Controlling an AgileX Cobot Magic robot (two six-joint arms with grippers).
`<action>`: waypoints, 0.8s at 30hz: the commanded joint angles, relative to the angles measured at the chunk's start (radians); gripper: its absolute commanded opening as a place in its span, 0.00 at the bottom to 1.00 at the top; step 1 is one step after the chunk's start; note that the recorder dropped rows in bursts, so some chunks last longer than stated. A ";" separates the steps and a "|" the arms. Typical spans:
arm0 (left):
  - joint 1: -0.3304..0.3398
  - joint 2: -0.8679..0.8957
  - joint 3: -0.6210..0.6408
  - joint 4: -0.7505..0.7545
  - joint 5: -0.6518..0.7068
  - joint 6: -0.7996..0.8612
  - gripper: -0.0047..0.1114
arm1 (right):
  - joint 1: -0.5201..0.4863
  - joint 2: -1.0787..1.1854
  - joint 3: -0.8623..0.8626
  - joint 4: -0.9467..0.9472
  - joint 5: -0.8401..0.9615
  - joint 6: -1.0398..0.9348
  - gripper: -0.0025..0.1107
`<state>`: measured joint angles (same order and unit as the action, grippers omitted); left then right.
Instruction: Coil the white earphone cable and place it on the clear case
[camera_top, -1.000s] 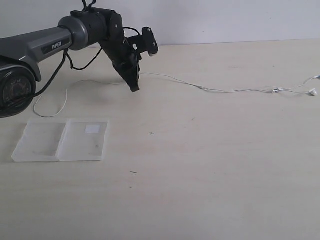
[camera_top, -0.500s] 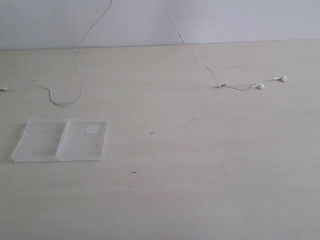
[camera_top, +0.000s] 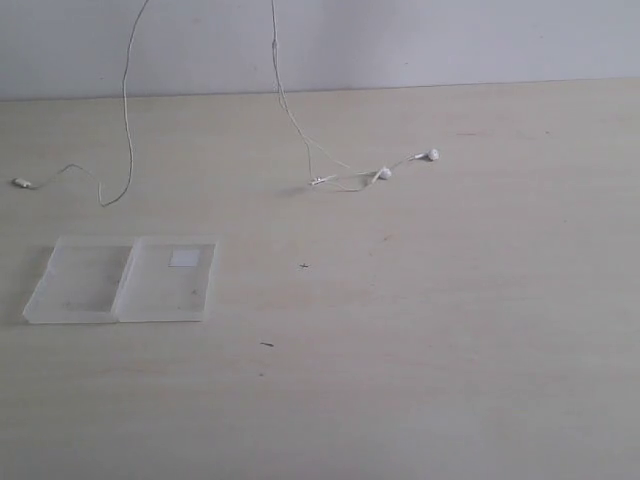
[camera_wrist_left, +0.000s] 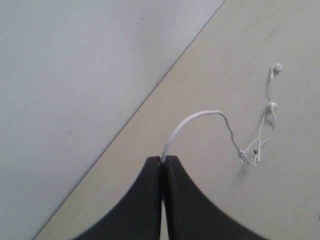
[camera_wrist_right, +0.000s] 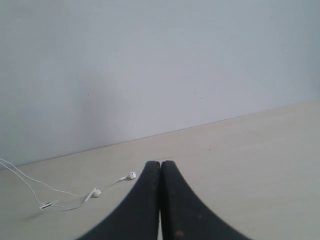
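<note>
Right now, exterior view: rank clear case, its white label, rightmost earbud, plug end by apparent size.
1. clear case
2. white label
3. rightmost earbud and plug end: look alike, too small to rank.

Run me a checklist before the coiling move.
1. Grip: left jaws shut on the cable: ok.
2. Spare arm: right jaws shut, nothing in them: ok.
3. Loose ends: earbuds and plug lie on the table: ok.
4. Target: case open flat, nothing on it: ok.
5. Coil formed: not ok, two loose strands hang from above.
6. Height of the jaws over the table: cannot tell, neither shows in the exterior view.
</note>
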<state>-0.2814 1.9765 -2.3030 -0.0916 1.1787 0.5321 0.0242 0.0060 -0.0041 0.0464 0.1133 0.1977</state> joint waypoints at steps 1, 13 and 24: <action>0.004 -0.014 -0.003 -0.021 0.042 -0.014 0.04 | -0.001 -0.006 0.004 0.002 -0.010 -0.001 0.02; 0.000 -0.208 -0.003 -0.065 0.042 -0.074 0.04 | -0.001 -0.006 0.004 0.074 -0.011 -0.001 0.02; 0.000 -0.321 -0.003 -0.249 0.042 -0.052 0.04 | -0.001 -0.006 0.004 0.356 -0.017 -0.001 0.02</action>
<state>-0.2794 1.6556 -2.3049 -0.2799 1.2253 0.4741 0.0242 0.0060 -0.0041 0.3626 0.1133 0.1977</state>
